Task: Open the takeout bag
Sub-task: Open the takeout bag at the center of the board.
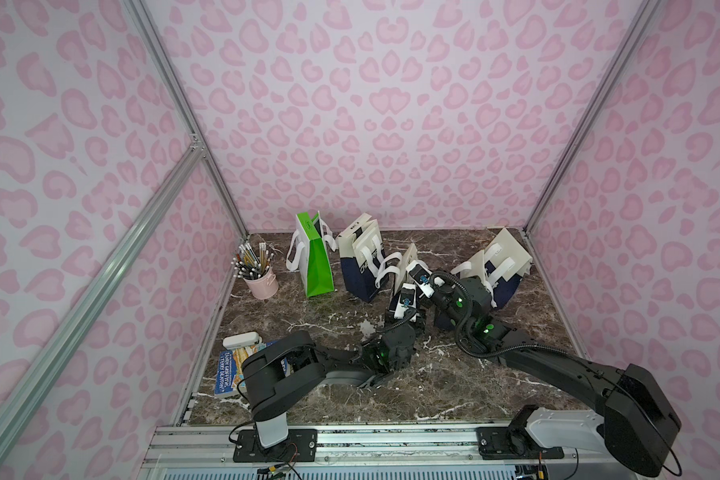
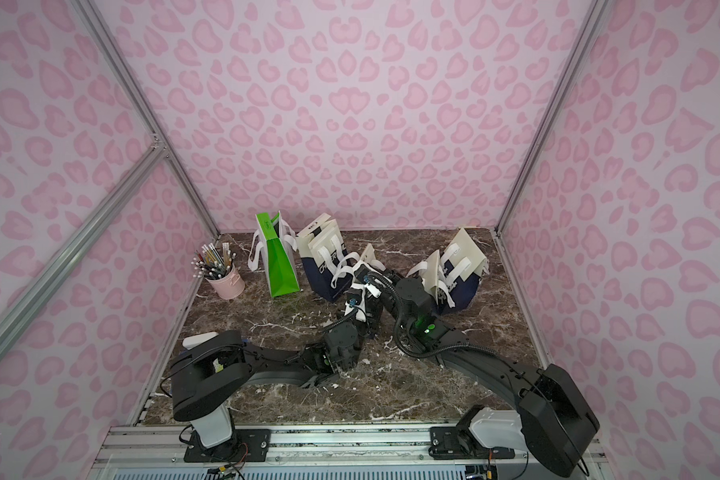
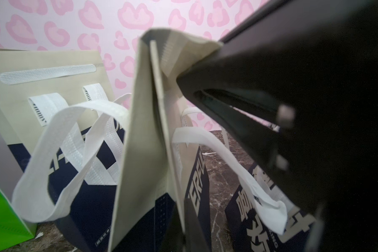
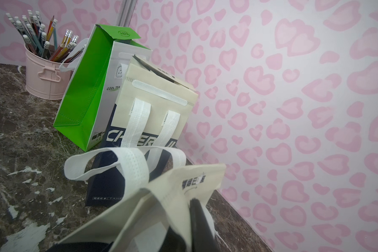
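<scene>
Marble-look tabletop point(image 1: 308, 324), takeout bag point(image 3: 144, 135) second along from the green bag point(image 1: 319, 266), my left gripper point(image 3: 181, 235) and right gripper point(image 4: 194, 207) both pinched shut on its cream walls. Guessing the thin, dimpled non-woven fabric slips free, or the flat, light bag topples onto the neighbouring bag point(image 1: 362, 257) once I pull.

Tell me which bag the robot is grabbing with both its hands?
The thin cream-and-navy middle bag: the left gripper and right gripper pinch it; neither holds the other four bags.
</scene>
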Controlling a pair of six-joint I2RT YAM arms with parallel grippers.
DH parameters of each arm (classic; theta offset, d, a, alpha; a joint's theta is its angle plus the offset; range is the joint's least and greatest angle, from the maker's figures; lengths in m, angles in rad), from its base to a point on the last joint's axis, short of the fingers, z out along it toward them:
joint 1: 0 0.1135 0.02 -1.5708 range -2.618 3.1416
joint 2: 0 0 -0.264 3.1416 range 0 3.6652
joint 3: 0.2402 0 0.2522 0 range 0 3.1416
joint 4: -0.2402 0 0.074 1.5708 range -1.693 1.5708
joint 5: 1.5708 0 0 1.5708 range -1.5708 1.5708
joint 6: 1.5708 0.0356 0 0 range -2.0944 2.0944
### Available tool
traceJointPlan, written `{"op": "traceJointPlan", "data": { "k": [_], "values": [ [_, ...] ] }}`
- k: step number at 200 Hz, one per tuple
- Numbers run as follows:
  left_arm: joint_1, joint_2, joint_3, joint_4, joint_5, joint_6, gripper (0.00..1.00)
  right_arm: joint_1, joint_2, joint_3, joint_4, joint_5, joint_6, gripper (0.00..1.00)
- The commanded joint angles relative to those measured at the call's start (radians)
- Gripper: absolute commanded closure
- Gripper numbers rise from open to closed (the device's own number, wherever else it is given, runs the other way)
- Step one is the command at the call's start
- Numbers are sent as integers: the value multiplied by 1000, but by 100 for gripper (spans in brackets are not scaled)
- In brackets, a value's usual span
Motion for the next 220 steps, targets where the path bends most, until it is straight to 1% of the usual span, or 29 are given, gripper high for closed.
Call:
{"op": "traceJointPlan", "data": {
  "k": [1, 13, 23, 58, 90, 125, 168, 198, 220],
  "values": [
    [-3, -7, -2, 15, 21, 17, 95, 0, 13, 23, 53, -24, 10, 92],
    [-2, -7, -2, 16, 23, 20, 95, -1, 20, 23, 58, -32, 12, 94],
    [-2, -7, -3, 20, 23, 24, 95, -1, 24, 23, 62, -40, 16, 100],
    [-3, -9, -11, 22, 19, 21, 95, -1, 12, 40, 61, -52, 44, 100],
    [-3, -3, -9, 10, -5, -5, 95, -3, -15, 130, -72, 10, 107, 100],
    [-2, 8, 1, -4, -16, -18, 95, 5, -32, 228, -220, 114, 101, 100],
    [-3, 7, 5, -33, -25, -39, 95, 52, -13, 329, -386, 276, 23, 100],
    [-3, 10, 22, -90, -32, -65, 95, 133, 58, 389, -476, 439, -88, 100],
    [-2, 13, 28, -121, -32, -83, 95, 189, 140, 444, -521, 599, -180, 100]
  ]
}}
